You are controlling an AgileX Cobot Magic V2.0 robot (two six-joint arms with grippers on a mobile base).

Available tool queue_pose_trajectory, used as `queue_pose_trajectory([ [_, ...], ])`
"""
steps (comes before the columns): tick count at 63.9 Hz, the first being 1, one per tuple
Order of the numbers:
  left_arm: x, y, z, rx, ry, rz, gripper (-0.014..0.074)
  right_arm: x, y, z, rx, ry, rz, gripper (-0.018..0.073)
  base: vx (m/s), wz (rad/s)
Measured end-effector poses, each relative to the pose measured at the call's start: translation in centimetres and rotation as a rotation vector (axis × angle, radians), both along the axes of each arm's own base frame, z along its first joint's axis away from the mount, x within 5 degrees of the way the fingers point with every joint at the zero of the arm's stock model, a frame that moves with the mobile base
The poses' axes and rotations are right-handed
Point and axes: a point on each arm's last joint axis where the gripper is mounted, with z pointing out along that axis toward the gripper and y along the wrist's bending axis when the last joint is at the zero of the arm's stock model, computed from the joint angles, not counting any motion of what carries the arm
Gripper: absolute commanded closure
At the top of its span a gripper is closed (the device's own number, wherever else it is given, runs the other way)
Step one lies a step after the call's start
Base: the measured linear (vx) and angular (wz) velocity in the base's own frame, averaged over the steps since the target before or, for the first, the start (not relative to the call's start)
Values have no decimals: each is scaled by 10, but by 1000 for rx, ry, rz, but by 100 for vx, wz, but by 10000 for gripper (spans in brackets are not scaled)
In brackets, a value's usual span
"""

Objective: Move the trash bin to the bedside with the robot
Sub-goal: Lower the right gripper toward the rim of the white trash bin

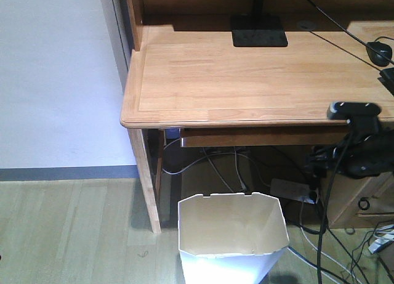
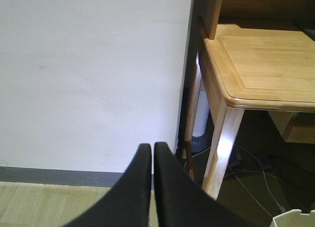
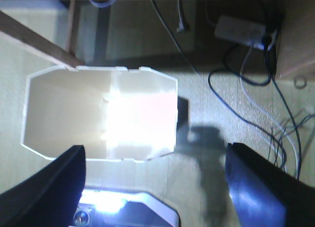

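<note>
Pale wall [image 1: 55, 68] and wood-look floor [image 1: 61, 235] frame the scene; the right fingers [image 3: 54, 187] are spread wide and grip nothing, poised over the trash bin [image 3: 98, 113], whose open mouth lies below them, offset toward the finger at the view's left rather than centred in the gap; its long axis runs across from finger to finger, so a long rim faces them, and whether they touch it I cannot tell; the left fingers [image 2: 142, 187] are pressed together on nothing and aimed at the wall, with only a corner of the bin at the edge of their view, so the right arm [image 1: 363, 154] is judged the nearer; outward, the bin stands upright on the floor just before the bench [image 1: 246, 74], beside its leg [image 1: 148, 185], with cables [image 3: 256, 104] and a power strip [image 3: 241, 30] behind; no bed shows, so the bedside lies out of sight.
</note>
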Motion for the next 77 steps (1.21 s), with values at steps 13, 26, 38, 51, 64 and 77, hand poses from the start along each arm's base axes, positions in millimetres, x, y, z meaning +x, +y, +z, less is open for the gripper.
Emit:
queue_pose_trajectory([
  [13,0,0,0,0,0,0,603,18,-4,-64,-1,157,-19,-7,0,0],
  [26,0,0,0,0,0,0,603,43,-6,-115,-14,238,13,-7,0,0],
  [38,0,0,0,0,0,0,603,66,-8,-156,-24,270,49,-7,0,0],
  [51,0,0,0,0,0,0,603,87,-9,-196,-39,275,97,-7,0,0],
  [64,0,0,0,0,0,0,603,91,-9,-241,-36,322,113,-7,0,0],
  [77,0,0,0,0,0,0,603,88,-8,-277,-23,374,117,-7,0,0],
])
